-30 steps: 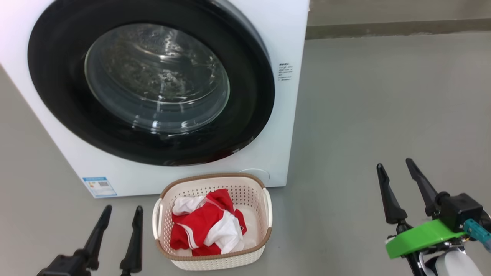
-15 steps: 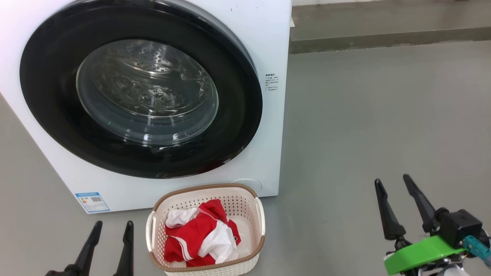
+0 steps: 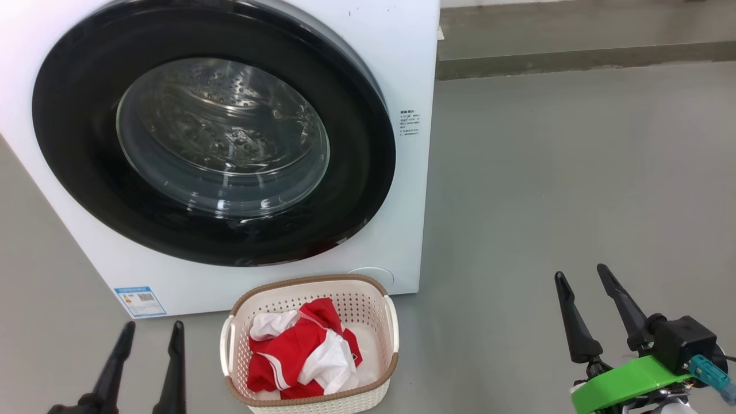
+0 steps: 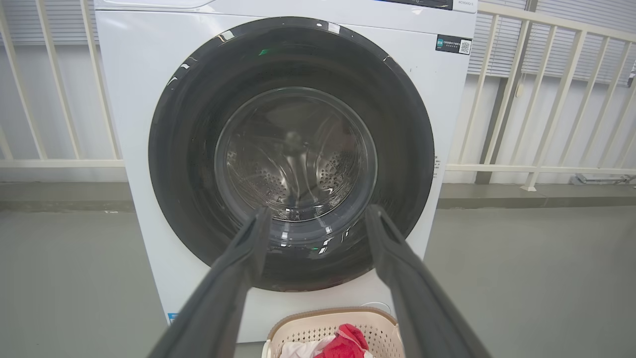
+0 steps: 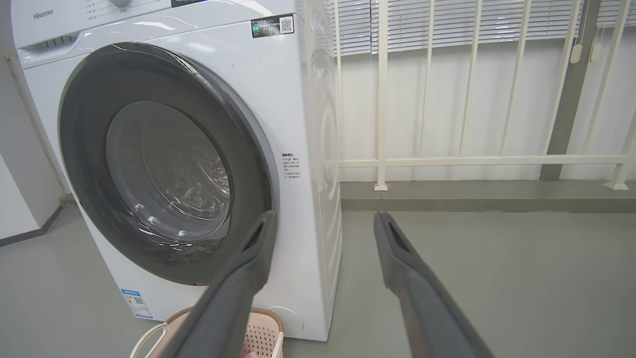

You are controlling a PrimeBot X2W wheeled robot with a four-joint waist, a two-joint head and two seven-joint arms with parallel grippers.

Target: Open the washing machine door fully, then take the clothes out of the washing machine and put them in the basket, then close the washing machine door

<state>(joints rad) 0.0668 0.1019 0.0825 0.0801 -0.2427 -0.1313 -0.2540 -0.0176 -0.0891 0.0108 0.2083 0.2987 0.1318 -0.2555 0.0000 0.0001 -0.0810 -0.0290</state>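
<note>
Closure is the step in hand, and it looks all but finished: the washing machine door (image 3: 221,135) lies flat against the front of the washing machine (image 3: 411,52), with no gap showing along its black rim (image 3: 368,172) in the right wrist view, though whether the latch has caught cannot be told by eye. The drum (image 4: 298,164) behind it looks empty. The clothes (image 3: 299,351), red with white panels, lie heaped in the basket (image 3: 313,280) on the floor (image 3: 575,172), just near of the machine's front. The left gripper (image 3: 153,325) hangs at the near left beside the basket, fingers apart and holding nothing; the right gripper (image 3: 579,272) is well off at the near right over bare floor, also spread and empty. I judge that any last push should land on the rim, not the bulge at the door's centre, straight in and gently, with the arm passing above the basket so as not to knock it. As for writing, "Hisense" (image 5: 43,15) reads at the left of the machine's top edge in the right wrist view. A dark sticker (image 5: 272,25) with a QR code sits at the upper right of the front, a blue sticker (image 3: 140,300) with another code is at the lower left, and a small block of print (image 3: 409,122) lies right of the door, all too small to read.
</note>
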